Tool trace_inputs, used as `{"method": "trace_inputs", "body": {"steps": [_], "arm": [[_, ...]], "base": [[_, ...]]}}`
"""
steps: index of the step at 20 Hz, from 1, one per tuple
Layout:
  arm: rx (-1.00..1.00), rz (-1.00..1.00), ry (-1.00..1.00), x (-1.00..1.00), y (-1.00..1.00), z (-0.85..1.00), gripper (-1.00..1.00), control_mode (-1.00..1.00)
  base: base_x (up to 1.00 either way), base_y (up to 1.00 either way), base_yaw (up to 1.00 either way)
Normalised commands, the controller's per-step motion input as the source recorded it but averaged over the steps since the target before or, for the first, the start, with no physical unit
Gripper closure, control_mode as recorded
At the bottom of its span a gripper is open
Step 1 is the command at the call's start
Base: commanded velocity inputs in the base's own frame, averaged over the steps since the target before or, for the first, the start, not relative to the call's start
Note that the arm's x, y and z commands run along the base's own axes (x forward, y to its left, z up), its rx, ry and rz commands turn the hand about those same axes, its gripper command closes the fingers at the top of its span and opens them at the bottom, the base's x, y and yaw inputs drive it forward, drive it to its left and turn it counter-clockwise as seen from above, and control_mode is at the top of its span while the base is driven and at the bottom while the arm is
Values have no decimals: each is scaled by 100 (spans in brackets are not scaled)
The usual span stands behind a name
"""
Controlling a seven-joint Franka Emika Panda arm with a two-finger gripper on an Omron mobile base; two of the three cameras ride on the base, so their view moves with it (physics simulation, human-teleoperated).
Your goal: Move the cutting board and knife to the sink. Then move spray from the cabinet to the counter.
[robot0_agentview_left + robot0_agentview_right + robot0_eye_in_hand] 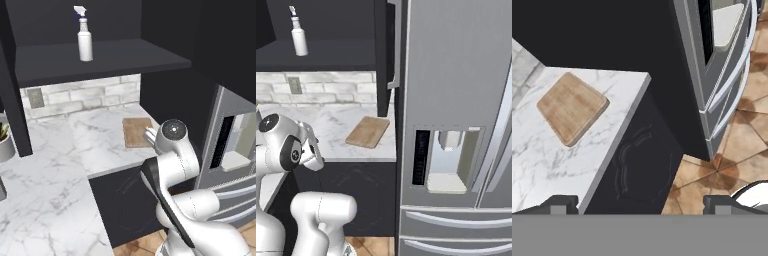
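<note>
There the cutting board (572, 107) lay flat on the white marble worktop (542, 165), near the worktop's end beside the steel fridge (456, 100), with nothing on it. The end effector (640, 204) hung apart from the board, out past the worktop's front edge and above the black base cabinet (642, 170), touching nothing; its two dark fingertips (559, 204) stood wide apart and released, with nothing between them. In the right base view the board (368, 131) sat between the arm's raised joint and the fridge. The spray (84, 37) stood upright on the dark shelf of the open black cabinet (115, 60), well above the board and to its left. Behind the worktop ran a pale brick backsplash (85, 95) with a grey wall outlet (35, 97). Brown tiled floor (732, 145) showed below the fridge's lower drawers.
</note>
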Motion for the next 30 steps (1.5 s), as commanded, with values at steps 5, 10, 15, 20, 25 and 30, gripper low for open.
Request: {"method": "trace_inputs", "body": {"steps": [5, 10, 15, 20, 25, 30], "arm": [[0, 0, 0, 0, 0, 0, -100, 100], [0, 0, 0, 0, 0, 0, -100, 100], [0, 0, 0, 0, 0, 0, -100, 100], [0, 0, 0, 0, 0, 0, -100, 100], [0, 0, 0, 0, 0, 0, -100, 100], [0, 0, 0, 0, 0, 0, -100, 100]], "base": [[13, 45, 5], [1, 15, 32], [-1, 21, 10], [0, 92, 2], [22, 47, -5], [83, 14, -5]]}}
